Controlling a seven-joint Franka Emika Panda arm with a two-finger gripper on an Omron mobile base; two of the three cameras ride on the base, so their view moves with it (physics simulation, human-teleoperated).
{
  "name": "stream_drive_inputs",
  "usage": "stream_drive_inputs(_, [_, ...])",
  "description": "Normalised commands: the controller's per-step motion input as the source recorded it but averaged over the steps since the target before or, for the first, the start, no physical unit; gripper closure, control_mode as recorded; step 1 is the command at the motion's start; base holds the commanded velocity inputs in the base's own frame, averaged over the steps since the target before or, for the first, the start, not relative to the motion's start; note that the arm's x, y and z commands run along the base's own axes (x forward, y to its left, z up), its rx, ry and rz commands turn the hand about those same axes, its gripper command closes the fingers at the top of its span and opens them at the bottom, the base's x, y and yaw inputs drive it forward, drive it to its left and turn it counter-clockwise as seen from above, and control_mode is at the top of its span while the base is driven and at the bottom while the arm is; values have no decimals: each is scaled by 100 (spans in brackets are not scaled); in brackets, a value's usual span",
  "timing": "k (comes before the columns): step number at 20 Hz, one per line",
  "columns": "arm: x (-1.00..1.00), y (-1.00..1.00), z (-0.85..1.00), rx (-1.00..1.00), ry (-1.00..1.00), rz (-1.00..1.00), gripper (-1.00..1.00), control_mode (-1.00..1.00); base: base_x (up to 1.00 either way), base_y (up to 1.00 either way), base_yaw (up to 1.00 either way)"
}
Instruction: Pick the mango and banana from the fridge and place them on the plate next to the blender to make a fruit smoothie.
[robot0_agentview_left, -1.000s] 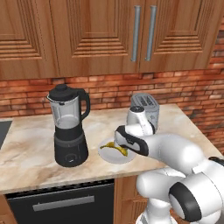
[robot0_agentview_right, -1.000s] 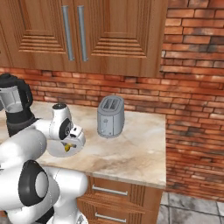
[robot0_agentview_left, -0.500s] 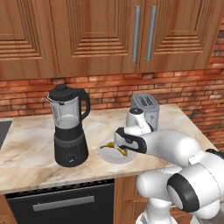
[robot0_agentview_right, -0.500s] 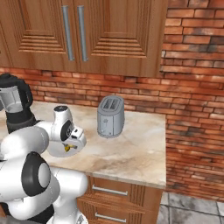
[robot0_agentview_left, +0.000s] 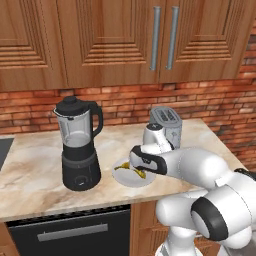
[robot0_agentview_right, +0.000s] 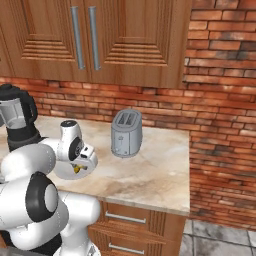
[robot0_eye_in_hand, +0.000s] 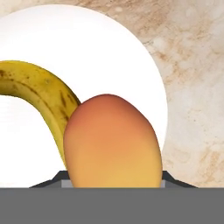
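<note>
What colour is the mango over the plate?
Orange, shading to reddish at the top; the mango shows best in the hand view, above the white plate.

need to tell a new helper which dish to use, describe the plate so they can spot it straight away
Find the marble counter under the wooden cabinets; on it stands the black-based blender, with a silver toaster further along. Between them lies the plate: round, flat and white, with a yellow banana on it.

a home kitchen: wooden cabinets, brick backsplash, marble counter, toaster, blender
</note>
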Motion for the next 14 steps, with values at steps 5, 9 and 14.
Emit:
stream_drive_inputs(5, [1, 0, 0, 0, -1, 0, 100, -100, 0, 0, 0])
stream_drive_inputs(9, [14, 0, 0, 0, 0, 0, 100, -100, 0, 0, 0])
stream_drive_inputs(14, [17, 0, 0, 0, 0, 0, 100, -100, 0, 0, 0])
